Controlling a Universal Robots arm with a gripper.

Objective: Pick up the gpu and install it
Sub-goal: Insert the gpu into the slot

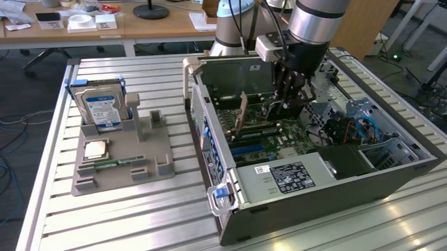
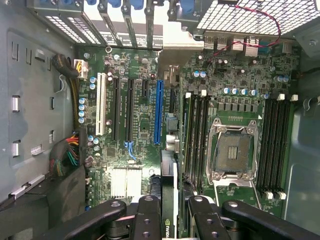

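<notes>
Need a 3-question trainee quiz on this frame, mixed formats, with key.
1. True or false: the tool grips the gpu inside the open PC case.
2. What stands upright in the holder at the exterior view's left? A) hard drive B) power supply C) fan
3. Name the colour of the motherboard slot nearest the gpu.
Key: 1 true; 2 A; 3 blue.

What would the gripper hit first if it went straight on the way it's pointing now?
Most likely the motherboard, near the blue slot. The gpu between the fingers leads, so its edge would touch first, though depth is hard to judge.
</notes>
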